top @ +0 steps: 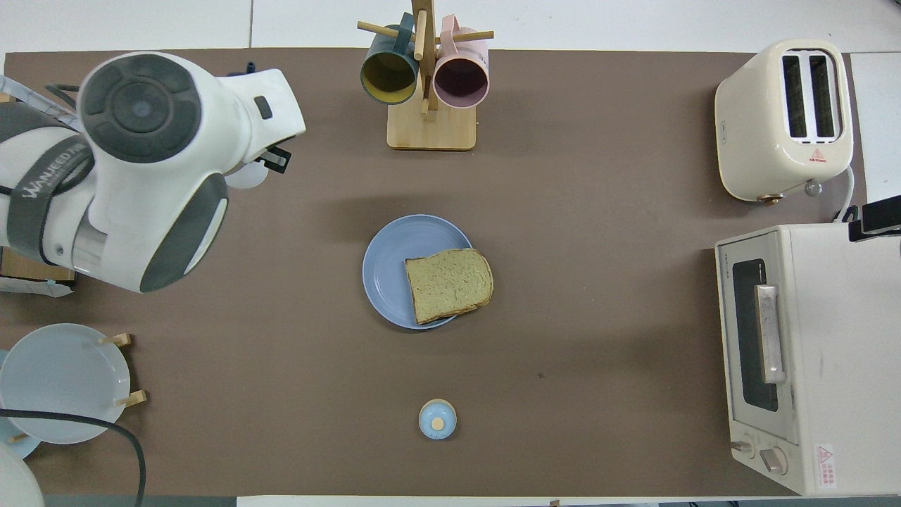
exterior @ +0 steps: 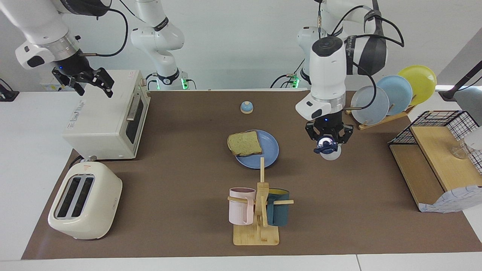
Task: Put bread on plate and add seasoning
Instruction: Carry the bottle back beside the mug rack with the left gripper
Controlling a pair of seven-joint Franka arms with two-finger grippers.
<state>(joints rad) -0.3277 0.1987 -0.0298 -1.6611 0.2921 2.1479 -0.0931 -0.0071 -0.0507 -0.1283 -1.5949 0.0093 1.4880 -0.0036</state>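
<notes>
The left gripper [exterior: 327, 142] is hanging over bare brown mat [exterior: 169, 180] toward the left arm's end of the table, clenched around the seasoning bottle [exterior: 328, 147], whose navy cap is facing the camera in the facing view. From the overhead view the arm's bulk is hiding all but a sliver of the bottle [top: 248, 176], at about ten o'clock from the periwinkle plate [top: 386, 262]. The toast slice [top: 448, 284] is lying on the plate, its crust overhanging the rim at about four o'clock overhead.

Judging by this, the bread is seasoned and the bottle is being put away. Doing it well likely means lowering it until its base is meeting the mat, well apart from the plate rack [exterior: 391, 96] and the wire-sided shelf [exterior: 437, 150], and only then letting go.

The right gripper [exterior: 90, 81] is waiting over the toaster oven [exterior: 105, 116], fingers spread and empty.
</notes>
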